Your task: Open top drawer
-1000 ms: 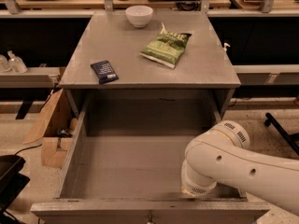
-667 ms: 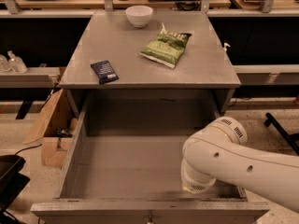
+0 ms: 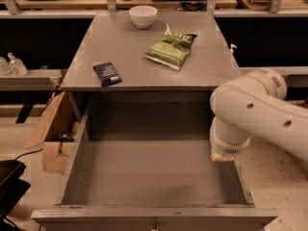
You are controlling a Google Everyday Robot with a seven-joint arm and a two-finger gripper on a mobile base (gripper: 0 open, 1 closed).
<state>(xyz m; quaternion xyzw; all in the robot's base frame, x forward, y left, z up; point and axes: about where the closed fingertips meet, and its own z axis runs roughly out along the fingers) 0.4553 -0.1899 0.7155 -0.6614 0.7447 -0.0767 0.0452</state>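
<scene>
The top drawer (image 3: 154, 177) stands pulled far out toward me from under the grey tabletop (image 3: 144, 42). Its deep grey box is empty inside, and its front edge (image 3: 154, 214) runs along the bottom of the view. My white arm (image 3: 250, 109) comes in from the right and bends down. Its lower end (image 3: 226, 148) hangs over the drawer's right wall. My gripper shows at that lower end.
On the tabletop lie a white bowl (image 3: 143, 16), a green chip bag (image 3: 171, 48) and a dark blue packet (image 3: 107, 73). A cardboard box (image 3: 50, 129) stands on the floor at the left. A black object (image 3: 9, 186) sits at the lower left.
My arm has risen and swung right, from low inside the drawer's front right corner to above its right wall. The drawer has stayed open.
</scene>
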